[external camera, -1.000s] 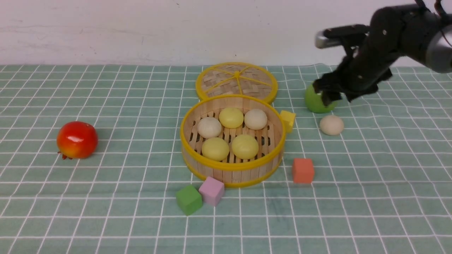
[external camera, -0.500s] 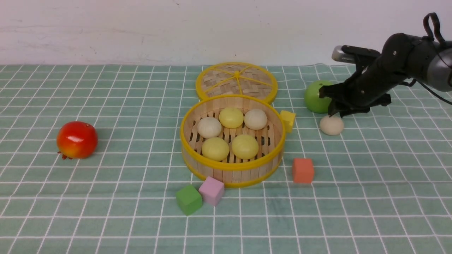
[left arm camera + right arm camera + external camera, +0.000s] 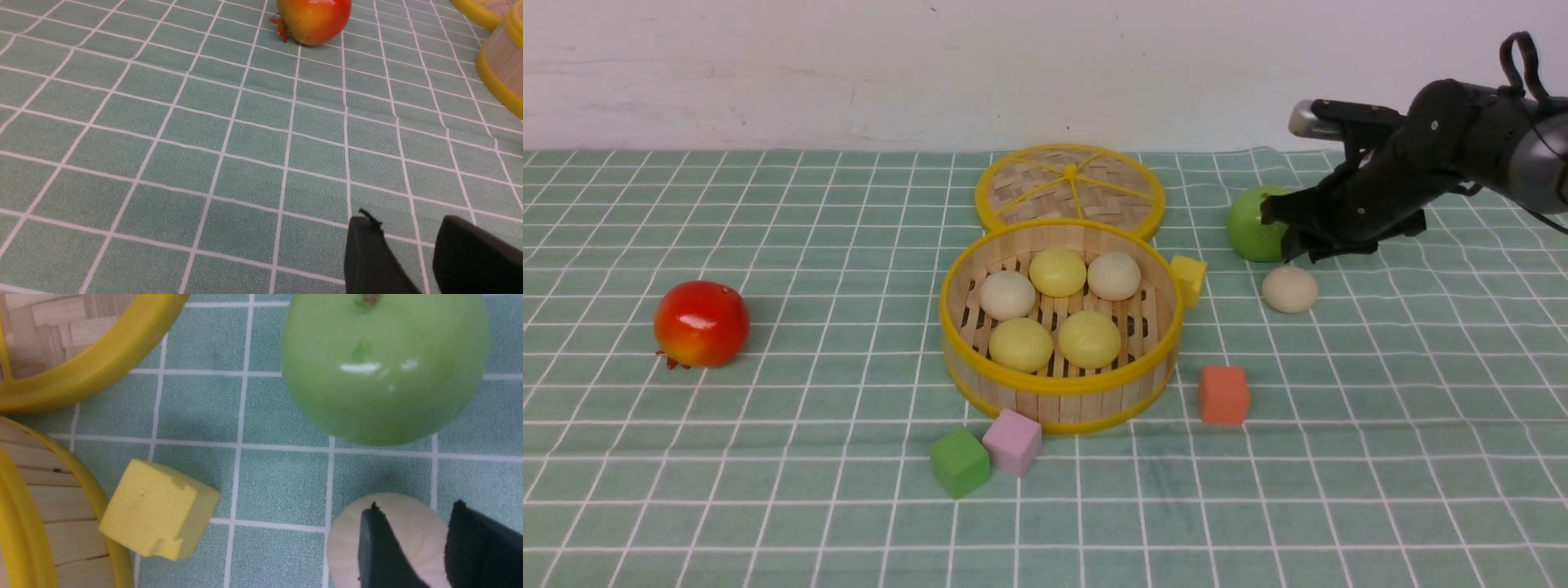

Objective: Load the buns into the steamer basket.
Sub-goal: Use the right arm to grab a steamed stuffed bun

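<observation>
The steamer basket (image 3: 1058,388) stands mid-table and holds five buns: three pale yellow, such as one at the front (image 3: 1089,339), and two beige-white, such as one at the left (image 3: 1007,295). One more beige-white bun (image 3: 1290,289) lies on the cloth to the right of the basket, in front of a green apple (image 3: 1252,227). My right gripper (image 3: 1297,247) hovers just above this bun, its jaws a little apart and empty. In the right wrist view the bun (image 3: 345,543) lies under the gripper (image 3: 414,508). My left gripper (image 3: 404,220) shows only in its wrist view, slightly open and empty over bare cloth.
The flat woven lid (image 3: 1070,184) lies behind the basket. A yellow cube (image 3: 1188,278) touches the basket's right side. An orange cube (image 3: 1223,394), a pink cube (image 3: 1013,441) and a green cube (image 3: 960,462) lie in front. A red pomegranate (image 3: 701,323) sits far left.
My right arm has moved down from over the green apple to just above the loose bun. The bun and all else stayed in place.
</observation>
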